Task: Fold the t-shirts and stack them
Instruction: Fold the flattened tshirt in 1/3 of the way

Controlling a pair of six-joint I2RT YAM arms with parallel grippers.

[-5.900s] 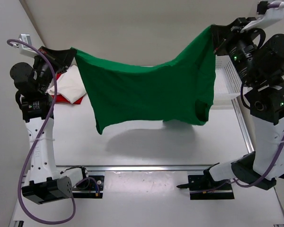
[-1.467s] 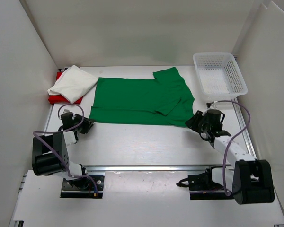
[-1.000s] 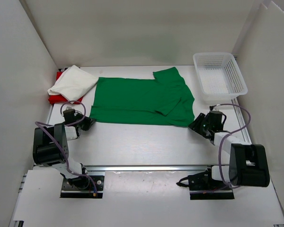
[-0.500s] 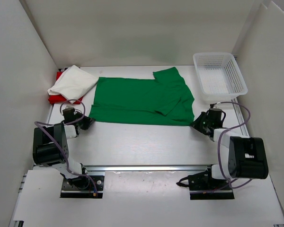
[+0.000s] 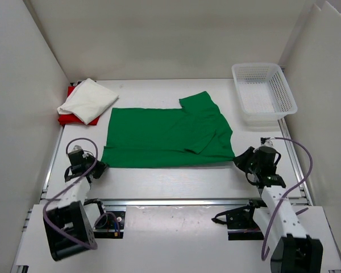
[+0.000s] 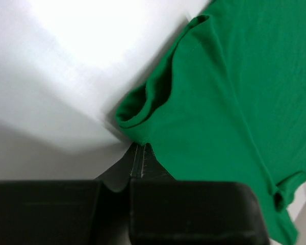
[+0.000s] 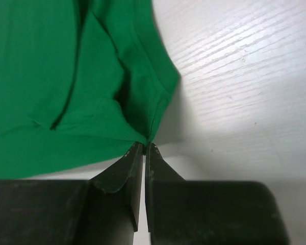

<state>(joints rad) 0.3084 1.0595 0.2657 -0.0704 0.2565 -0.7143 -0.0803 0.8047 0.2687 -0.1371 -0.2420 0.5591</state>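
The white t-shirt (image 5: 88,99) lies far left on the red t-shirt (image 5: 67,119), hiding all but parts of 2 edges of it. The left pincer (image 6: 137,149) is pressed together on the near-left corner of the green t-shirt (image 5: 165,133), which lies spread on the middle of the table (image 5: 176,176). The right pincer (image 7: 144,146) pinches the shirt's near-right corner, and the cloth between the tips is hard to make out.

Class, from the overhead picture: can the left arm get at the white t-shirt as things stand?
Probably, though not yet: the left gripper is shut on a near corner of the green t-shirt and must let go first. The white t-shirt lies far left, on that arm's side, nothing standing between.
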